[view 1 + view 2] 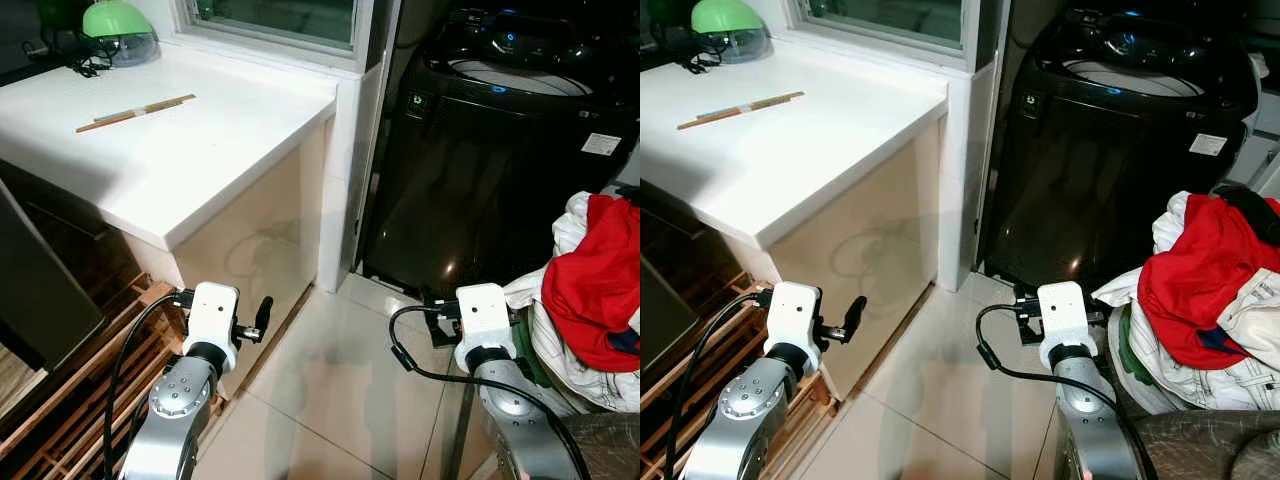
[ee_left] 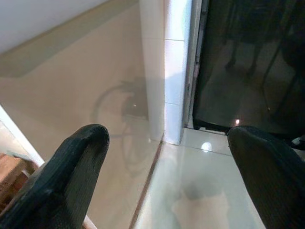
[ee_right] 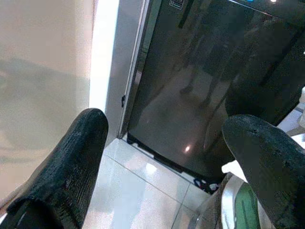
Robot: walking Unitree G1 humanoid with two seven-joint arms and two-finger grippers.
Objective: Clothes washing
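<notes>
Right gripper (image 3: 164,157), fingers spread and empty, hangs just beside the heaped laundry pile (image 1: 590,290), which lies to its right; the black top-loading washing machine (image 1: 480,160) stands ahead. Left gripper (image 2: 167,171), also open, is farther off, by the white counter (image 1: 160,150).

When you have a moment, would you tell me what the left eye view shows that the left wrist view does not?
The left eye view alone shows the white countertop with a wooden stick, the green-lidded bowl, and the laundry pile with its red garment.

The left wrist view alone shows the left gripper open.

Both show the black washing machine, the white pillar and the tiled floor.
</notes>
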